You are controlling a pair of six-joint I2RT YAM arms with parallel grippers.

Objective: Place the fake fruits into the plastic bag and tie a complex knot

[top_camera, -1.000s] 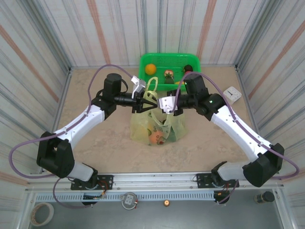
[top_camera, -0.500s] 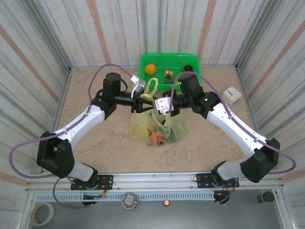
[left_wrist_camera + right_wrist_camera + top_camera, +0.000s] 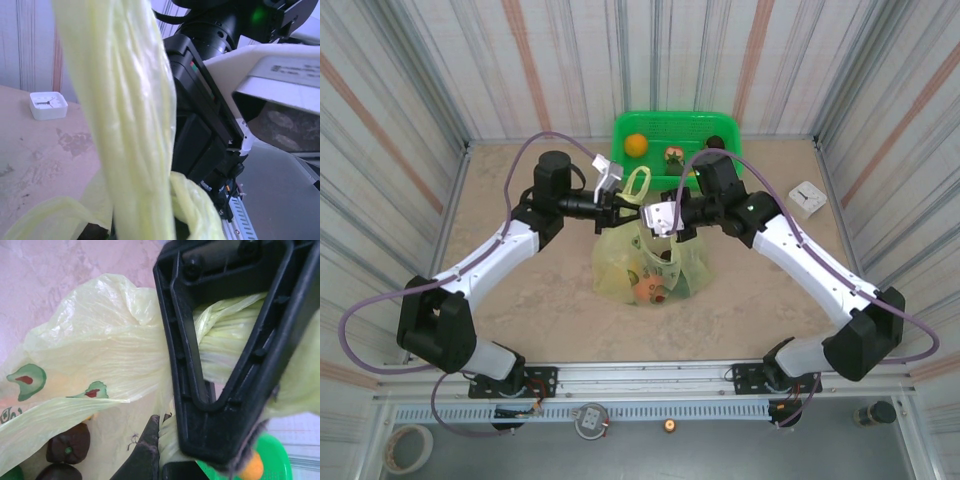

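The bag (image 3: 620,270) was seen mid-table, fruits (image 3: 647,290) inside. Just beyond, it was pinched at its top by the closed left gripper (image 3: 620,200) and right gripper (image 3: 655,215). Farther, more fruits were held in the basket (image 3: 618,135).

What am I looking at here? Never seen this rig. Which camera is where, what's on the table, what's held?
Two robot arms are bolted at the near edge of a table. The top view looks down from above and behind them. The other two pictures come from a camera on each wrist. The left gripper and right gripper are both shut on the twisted handles of a yellow-green plastic bag. The bag sits mid-table with fake fruits inside. Behind it, a green basket holds a few more fruits, such as an orange one. A small white clock lies off to the right.
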